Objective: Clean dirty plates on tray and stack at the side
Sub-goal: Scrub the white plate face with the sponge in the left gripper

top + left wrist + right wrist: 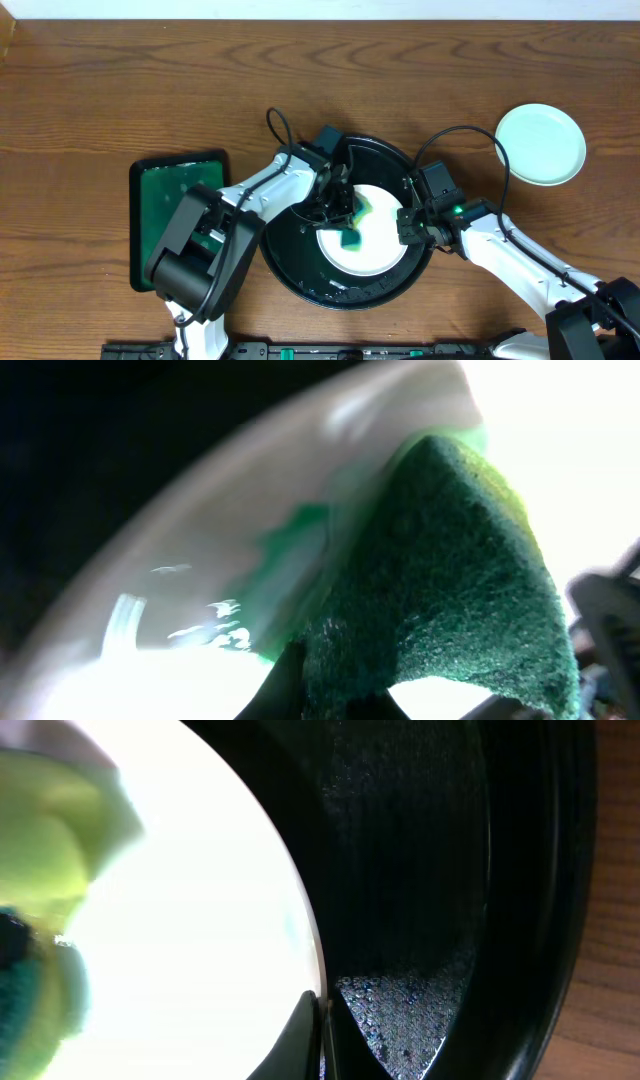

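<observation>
1. Located large round black tray (305, 280) at mid-worktop, close to the near edge.
2. Found one white plate (375, 255) lying flat inside the tray, toward its right half. Noted one end of the left claw's sponge over the plate's far-left part.
3. Located a second, pale mint plate (541, 144) outside the tray, toward the far right corner of the worktop and well apart from the tray. Saw no marks on it from overhead.
4. Found left claw (343, 215) over the tray's middle, clamped on a dark green sponge (352, 240). Saw the sponge pressed against the white plate's left part.
5. Confirmed in the left wrist view: sponge (450, 580) fills the right-centre of the frame, its lower edge pinched at the bottom, with green streaks on the plate (180, 580) just beside it.
6. Found right claw (405, 225) at the plate's right edge, inside the tray rim.
7. Confirmed in the right wrist view: claw (318, 1030) tips drawn together on the very rim of the plate (200, 900), with bare tray floor (420, 870) to the side.
8. Noted a rectangular green tray (160, 190) near the left edge of the worktop, partly covered by the left arm.
</observation>
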Motion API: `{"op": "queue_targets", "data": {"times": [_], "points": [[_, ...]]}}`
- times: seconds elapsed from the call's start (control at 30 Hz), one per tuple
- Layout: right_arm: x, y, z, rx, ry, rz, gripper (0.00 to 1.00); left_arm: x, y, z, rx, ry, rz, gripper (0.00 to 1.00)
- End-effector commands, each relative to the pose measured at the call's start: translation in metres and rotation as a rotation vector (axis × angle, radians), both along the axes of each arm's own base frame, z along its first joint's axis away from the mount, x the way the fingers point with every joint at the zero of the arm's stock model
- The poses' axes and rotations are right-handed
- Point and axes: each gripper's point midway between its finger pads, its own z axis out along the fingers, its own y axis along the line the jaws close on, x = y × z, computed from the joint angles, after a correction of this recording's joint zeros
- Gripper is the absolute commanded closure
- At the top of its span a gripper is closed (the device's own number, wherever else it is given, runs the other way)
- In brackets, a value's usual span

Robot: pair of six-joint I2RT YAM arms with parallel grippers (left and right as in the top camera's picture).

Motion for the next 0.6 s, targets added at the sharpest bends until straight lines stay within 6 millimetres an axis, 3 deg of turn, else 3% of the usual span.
{"op": "queue_targets", "data": {"times": [0.0,0.33,0.43,0.57], "points": [[0.005,-0.004,0.002,-0.019,-0.008,-0.038,0.99,0.005,0.077,-0.041,0.377,-0.053,0.000,0.93],[0.001,-0.009,0.000,-0.041,0.009,-0.062,0.99,0.029,0.128,-0.024,0.695,-0.169,0.036,0.93],[0.001,-0.009,0.000,-0.041,0.009,-0.061,0.99,0.037,0.119,-0.020,0.660,-0.189,0.024,0.93],[0.001,-0.009,0.000,-0.040,0.009,-0.062,0.99,0.039,0.065,-0.018,0.386,-0.182,-0.080,0.93]]}}
